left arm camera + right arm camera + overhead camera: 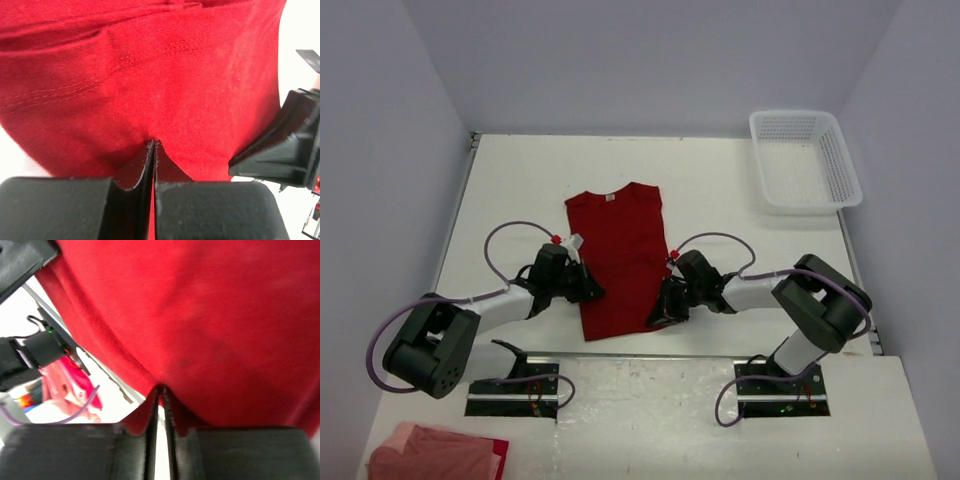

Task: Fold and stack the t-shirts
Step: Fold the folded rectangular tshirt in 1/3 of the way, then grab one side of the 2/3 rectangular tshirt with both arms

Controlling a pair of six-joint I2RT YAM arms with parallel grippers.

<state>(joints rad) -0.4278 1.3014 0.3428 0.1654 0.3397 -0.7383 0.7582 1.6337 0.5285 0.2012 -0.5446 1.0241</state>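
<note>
- The red t-shirt (618, 260) is lying flat near the middle of the tabletop (520, 190). It is showing as a tall, narrow rectangle, with the collar and small white neck label at the far end and the hem nearest the arm bases.
- Its near-left edge is being pinched by the left fingers (588, 290). In the left wrist view these fingers (132, 175) are being pressed fully together, with a tuck of red cloth caught at the tips.
- Its near-right edge is being gripped by the right fingers (660, 310). In the right wrist view only a thin slit is being left between these fingers (177, 415), and red cloth is being caught at the tips.
- The step is being judged as a crosswise fold, with the hem end being let go and left lying flat.
- For a clean fold, both corners are best being lifted together, at one height and one pace, so that the hem is being laid square on the far half.
- In such a lift, the cloth between the two grips is best being held lightly taut, without being stretched, so that no wrinkle is being trapped.
- The right hold is looking the slighter one and is being released.
- A white mesh basket (805, 160) is sitting well apart at the far right.
- A pink cloth heap (435, 450) is lying at the near-left corner.
</note>
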